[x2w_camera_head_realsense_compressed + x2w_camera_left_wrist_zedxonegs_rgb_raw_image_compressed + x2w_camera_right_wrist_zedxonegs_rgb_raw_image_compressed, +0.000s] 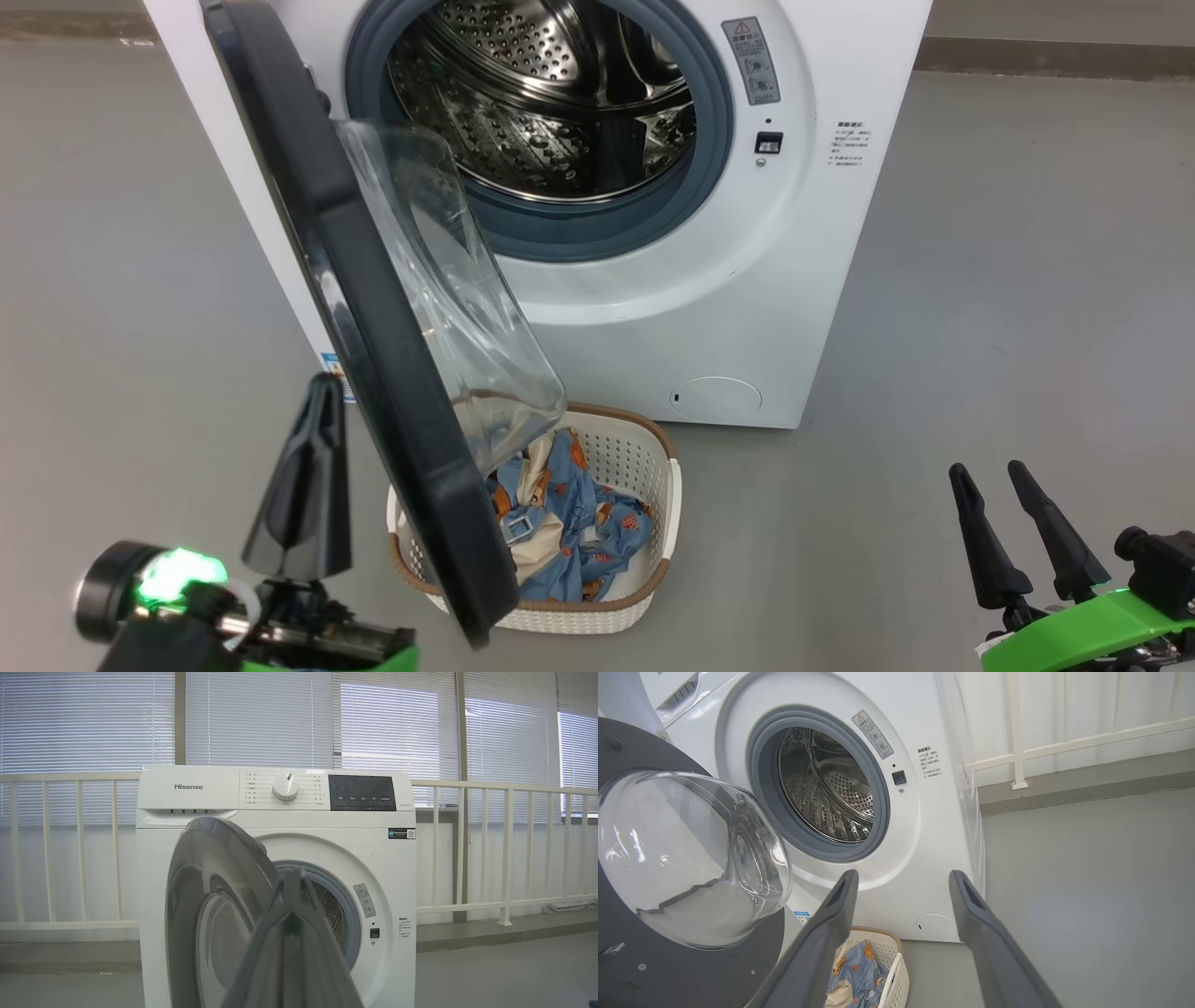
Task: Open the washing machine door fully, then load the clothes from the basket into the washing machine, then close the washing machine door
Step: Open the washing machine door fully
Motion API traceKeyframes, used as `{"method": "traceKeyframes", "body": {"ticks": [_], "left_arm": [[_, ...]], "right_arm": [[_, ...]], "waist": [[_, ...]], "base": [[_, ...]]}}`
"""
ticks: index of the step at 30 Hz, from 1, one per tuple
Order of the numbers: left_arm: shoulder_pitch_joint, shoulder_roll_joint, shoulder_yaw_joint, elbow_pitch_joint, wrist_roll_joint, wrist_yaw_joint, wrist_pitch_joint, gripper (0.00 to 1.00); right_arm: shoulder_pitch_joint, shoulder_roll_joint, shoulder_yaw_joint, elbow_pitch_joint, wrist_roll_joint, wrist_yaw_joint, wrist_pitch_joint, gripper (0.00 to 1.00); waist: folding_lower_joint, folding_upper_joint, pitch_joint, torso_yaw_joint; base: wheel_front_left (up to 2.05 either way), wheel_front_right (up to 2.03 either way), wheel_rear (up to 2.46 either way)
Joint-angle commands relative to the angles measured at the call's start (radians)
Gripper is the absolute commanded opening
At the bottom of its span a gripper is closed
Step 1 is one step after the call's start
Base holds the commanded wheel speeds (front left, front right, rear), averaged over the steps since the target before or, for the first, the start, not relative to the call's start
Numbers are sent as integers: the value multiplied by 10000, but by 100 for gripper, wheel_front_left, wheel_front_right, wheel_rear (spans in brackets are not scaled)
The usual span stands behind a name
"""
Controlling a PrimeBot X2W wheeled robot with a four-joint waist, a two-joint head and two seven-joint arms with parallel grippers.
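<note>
The white washing machine (728, 280) stands ahead, its steel drum (551, 93) exposed. The washing machine door (341, 280) is swung out toward me, black rim edge-on and its glass bowl over the basket (653, 448). The basket sits on the floor in front of the machine and holds the blue printed clothes (569, 523). My left gripper (324, 383) is shut with nothing in it, just left of the door's outer face; contact with it is unclear. My right gripper (987, 467) is open at the lower right. In the right wrist view the right gripper (903, 877) points at the machine's lower front, above the basket (896, 970).
Grey floor (1027, 308) stretches to the right of the machine. Behind the machine run a white railing (504, 849) and blinds (387, 723). The door (210, 905) hangs between my left gripper (292, 875) and the drum opening.
</note>
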Motion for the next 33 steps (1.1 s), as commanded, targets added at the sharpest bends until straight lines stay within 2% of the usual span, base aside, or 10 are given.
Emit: {"method": "traceKeyframes", "body": {"ticks": [1, 8, 14, 18, 28, 33], "left_arm": [[-386, 127, 113, -461, 120, -19, -74, 0], [-314, 127, -794, -513, 114, -82, -74, 0], [-266, 127, -1886, 264, -281, -156, -74, 0], [-266, 127, -2282, 856, -596, 0, -74, 0], [-367, 127, -2525, 3132, -1706, 274, -67, 0], [-564, 127, -2484, 3826, -2041, 341, -70, 0]], "right_arm": [[-237, -110, 209, -224, 81, 98, -122, 100], [-245, -91, 276, -202, 96, 98, -122, 100], [-279, -101, 388, -200, 127, 98, -122, 100], [-363, -180, 467, -148, 165, 98, -122, 100], [-428, -228, 517, -110, 198, 98, -122, 100], [-404, -218, 497, -132, 194, 98, -122, 100]], "waist": [[0, 0, -3, -3], [0, 0, -5, -46], [0, 0, 28, -195], [0, 0, 52, -339], [0, 0, 102, -558], [0, 0, 138, -540]], "base": [[0, 0, 0], [0, 0, 0], [0, 0, 0], [0, 0, 0], [0, 0, 0], [0, 0, 0]]}}
